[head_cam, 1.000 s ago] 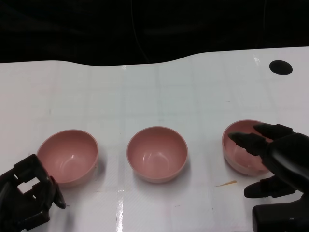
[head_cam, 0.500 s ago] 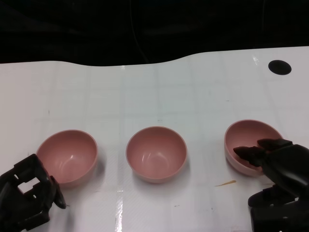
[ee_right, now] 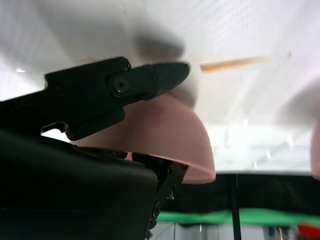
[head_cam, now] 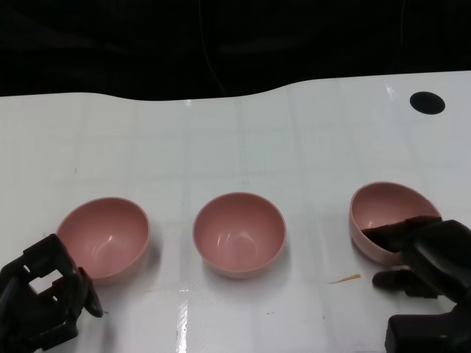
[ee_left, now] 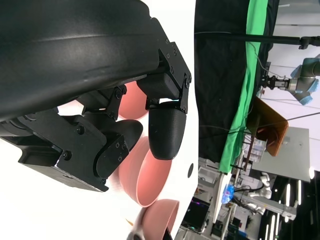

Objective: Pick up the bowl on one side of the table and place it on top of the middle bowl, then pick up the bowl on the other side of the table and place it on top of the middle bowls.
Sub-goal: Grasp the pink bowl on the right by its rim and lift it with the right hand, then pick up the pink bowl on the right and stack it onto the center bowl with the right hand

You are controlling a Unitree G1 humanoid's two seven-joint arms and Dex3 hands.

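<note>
Right bowl (head_cam: pixel 385 218) sits at the right of the frame, tipped, its opening turned toward upper right. Right hand (head_cam: pixel 427 250) is closing on it: fingers (head_cam: pixel 390 235) hooked over the near rim into the bowl, another finger outside below, still clear of the wall. Right wrist view confirms it, one finger (ee_right: pixel 150 80) outside the wall, the rim (ee_right: pixel 200 172) between the open fingers.

Middle bowl (head_cam: pixel 239 234) upright at centre. Left bowl (head_cam: pixel 103 237) upright at lower left. Left hand (head_cam: pixel 45 300) in the lower left corner, just beside the left bowl, fingers curled in, nothing in them; contact with the bowl is not clear.

Versus 1.0 s ago: right hand fingers were spread over the right bowl, now closing on its rim; the bowl has shifted slightly right and tilted more. Left hand, middle and left bowls unchanged.

Right bowl's near wall is hidden behind the hand. Right hand cut off by the lower right edge. Thin orange sliver (head_cam: pixel 344 279) on the white table (head_cam: pixel 243 140), below the right bowl, not identifiable. Black round spot (head_cam: pixel 427 102) at upper right.
</note>
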